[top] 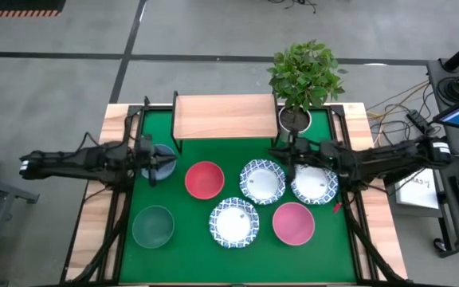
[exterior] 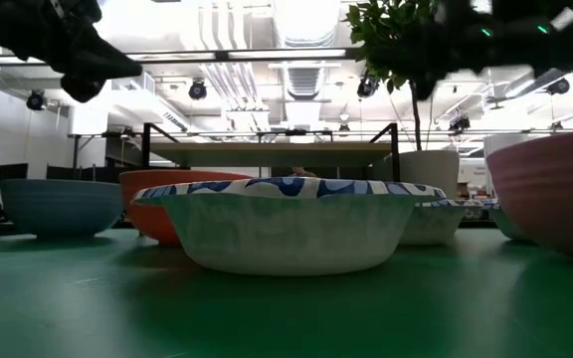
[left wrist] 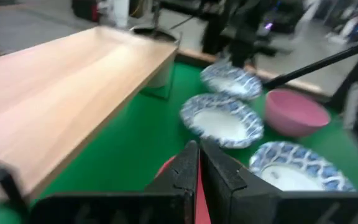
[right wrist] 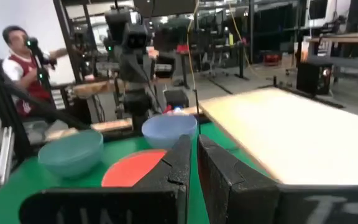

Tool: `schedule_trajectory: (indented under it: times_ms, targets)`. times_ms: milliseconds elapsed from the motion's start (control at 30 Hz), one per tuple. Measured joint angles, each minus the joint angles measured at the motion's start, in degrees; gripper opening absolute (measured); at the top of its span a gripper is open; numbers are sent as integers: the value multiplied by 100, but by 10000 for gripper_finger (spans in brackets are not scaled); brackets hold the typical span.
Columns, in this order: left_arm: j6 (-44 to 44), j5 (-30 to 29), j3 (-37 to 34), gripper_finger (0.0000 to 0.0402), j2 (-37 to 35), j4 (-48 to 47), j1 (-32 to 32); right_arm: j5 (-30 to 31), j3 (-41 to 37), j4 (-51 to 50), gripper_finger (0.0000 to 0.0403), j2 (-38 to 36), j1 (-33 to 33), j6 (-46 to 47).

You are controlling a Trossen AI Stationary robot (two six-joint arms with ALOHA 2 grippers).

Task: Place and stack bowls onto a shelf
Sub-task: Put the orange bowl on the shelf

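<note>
- Left gripper (top: 151, 163): positioned over the left part of the green table (top: 182, 239), directly above the blue bowl (top: 162, 162). In the left wrist view its fingers (left wrist: 185, 165) are pressed together with nothing between them. Contact with the blue bowl cannot be confirmed.
- Right gripper (top: 292, 155): positioned right of centre, between two patterned bowls. In the right wrist view its fingers (right wrist: 178, 158) are nearly closed, a thin gap remaining, and hold nothing.
- Shelf (top: 224, 116): stands at the far edge of the table, centred; its light wooden top carries no bowl.
- Red bowl (top: 204, 179): on the table, near side of the shelf, just right of the blue bowl.
- Patterned bowls: one (top: 262, 181) right of the red bowl, one (top: 315, 183) further right beneath the right arm, one (top: 233, 222) nearer the front edge.
- Pink bowl (top: 293, 223): right of the front patterned bowl.
- Teal bowl (top: 152, 226): front left, well apart from the others.
- Plant pot (top: 295, 119): just beside the shelf's right end.
- A person (right wrist: 25, 59) is visible in the room beyond the table.
</note>
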Motion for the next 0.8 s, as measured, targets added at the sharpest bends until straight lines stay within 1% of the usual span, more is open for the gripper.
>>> schedule_trajectory:
  times_ms: [67, 200, 300, 400, 433, 500, 600, 633, 700, 800]
  targets:
    - [61, -36, 106, 0, -11, -215, -1, 7, 419, -551, 18, 311, 27, -53]
    - [174, -34, 81, 0, -121, -266, -1, 1, 1205, -1696, 18, 906, 167, -130]
    - [174, -34, -73, 0, -222, -260, -1, 1, 1787, -2189, 18, 1226, 286, -176]
    - [30, -29, -281, 0, -311, -209, -1, 15, 2203, -2789, 18, 1524, 405, -220]
    - [-18, -7, -360, 0, -324, -120, -1, 21, 2300, -2885, 18, 1605, 443, -218]
    - [-66, 228, -493, 0, -343, 316, -1, 83, 2452, -2943, 18, 1710, 537, -219]
    - [-14, 949, -620, 0, -367, 1035, -1, 104, 2615, -2911, 18, 1852, 666, -132]
    - [30, 1103, -628, 0, -366, 1211, -5, 105, 2654, -2935, 18, 1915, 710, -90]
    - [83, 1230, -631, 0, -361, 1383, -3, 107, 2757, -2943, 18, 2051, 803, -18]
    - [162, 1263, -632, 0, -376, 1414, -3, 110, 2973, -2923, 18, 2223, 920, 5]
